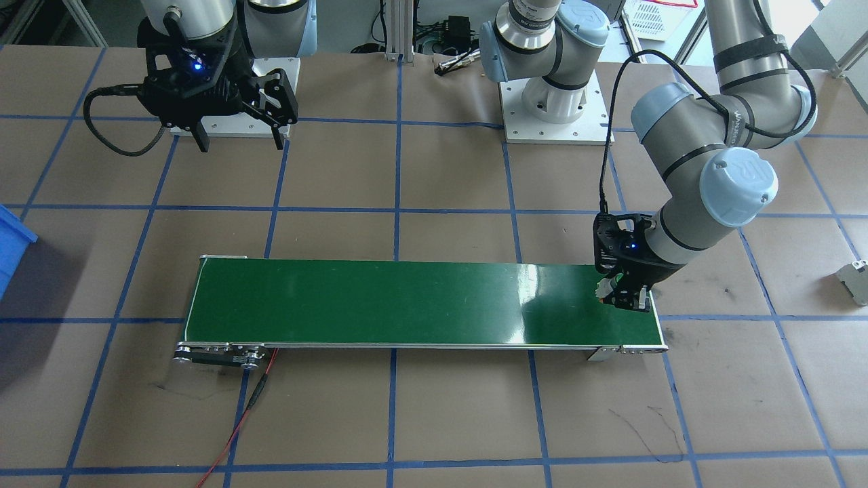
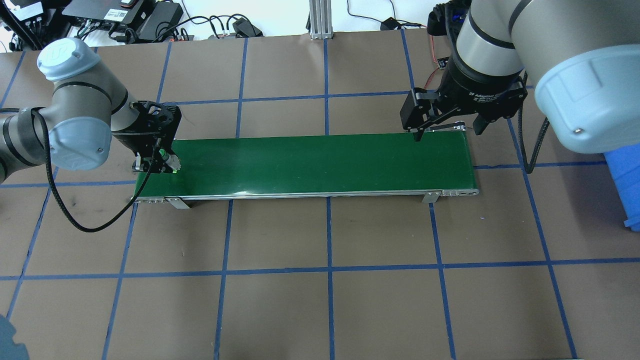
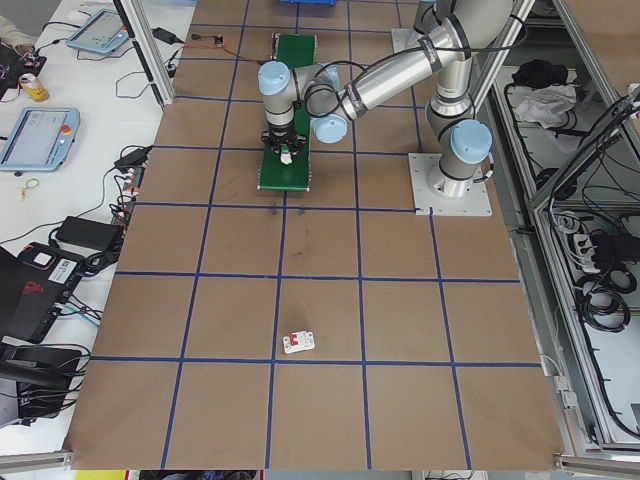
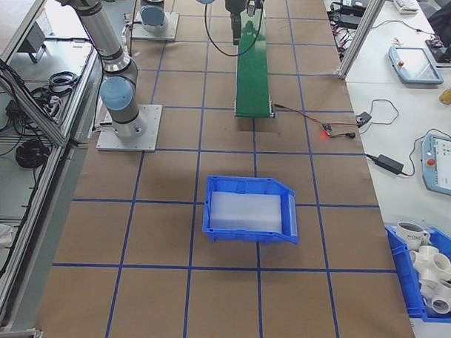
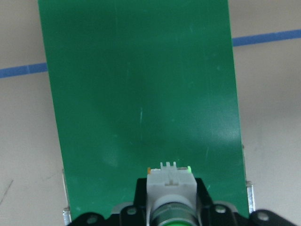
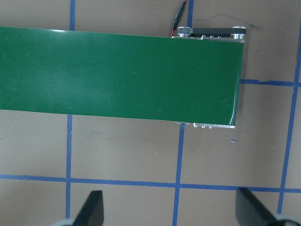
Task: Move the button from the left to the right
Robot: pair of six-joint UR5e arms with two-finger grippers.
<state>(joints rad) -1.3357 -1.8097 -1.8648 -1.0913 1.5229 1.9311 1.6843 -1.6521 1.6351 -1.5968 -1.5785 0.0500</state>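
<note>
Here, front-facing, the left tool [image 1: 627, 298] is clamped on the button [image 1: 604, 291] low over the conveyor belt [image 1: 407, 305], overhead the right tool [image 2: 446, 125] waits spread apart, so release onto the belt seems next.

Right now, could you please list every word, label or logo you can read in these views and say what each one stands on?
"2F Adaptive": on the black collar above the right pincer; the rest of that line is too blurred to read.
"UR": logo on a blue joint cap of the left arm.
White lettering along that arm's upper segment: too blurred to read.
Screens and cups on the side benches: too small to read.
</note>
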